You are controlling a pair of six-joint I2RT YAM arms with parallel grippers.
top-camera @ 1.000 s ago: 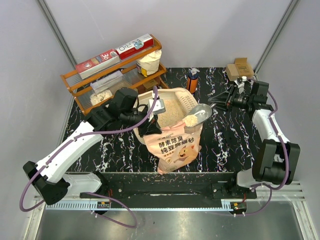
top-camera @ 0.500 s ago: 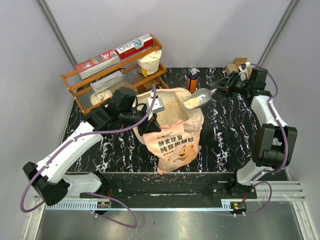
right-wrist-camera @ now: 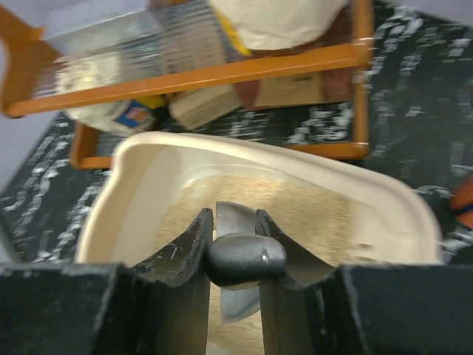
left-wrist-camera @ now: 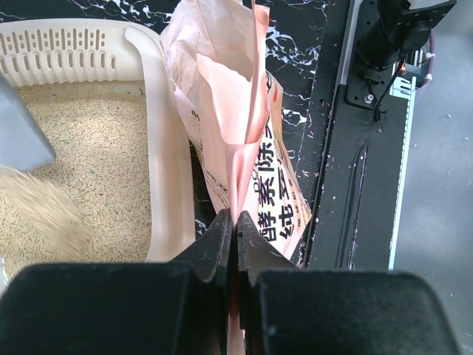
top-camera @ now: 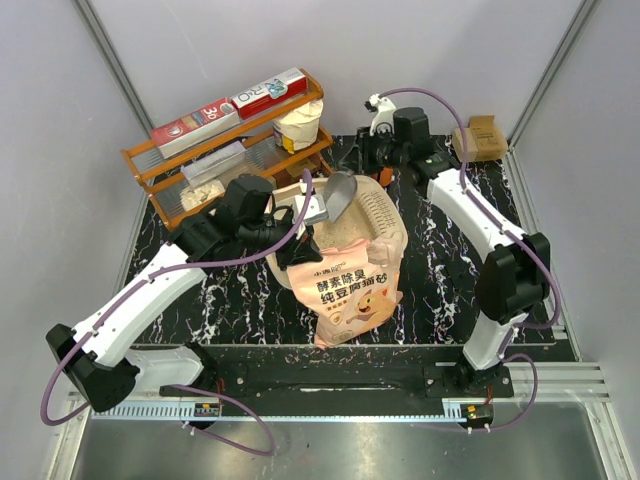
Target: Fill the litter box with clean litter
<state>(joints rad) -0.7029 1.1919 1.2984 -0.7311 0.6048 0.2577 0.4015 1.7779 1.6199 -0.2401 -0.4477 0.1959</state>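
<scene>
The cream litter box sits mid-table, with tan litter spread in it. The peach-orange litter bag stands against its near side. My left gripper is shut on the bag's top edge. My right gripper is shut on the dark handle of a grey metal scoop. The scoop is tipped over the box, and litter falls from it. In the right wrist view the scoop hangs above the litter inside the box's rim.
An orange wooden rack with boxes and a white sack stands at the back left, close behind the litter box. A cardboard box sits at the back right corner. The arm rail runs along the near edge.
My right arm swung left from the back right, carrying the loaded scoop over the litter box, then tipped it. The left gripper and the bag stayed put.
</scene>
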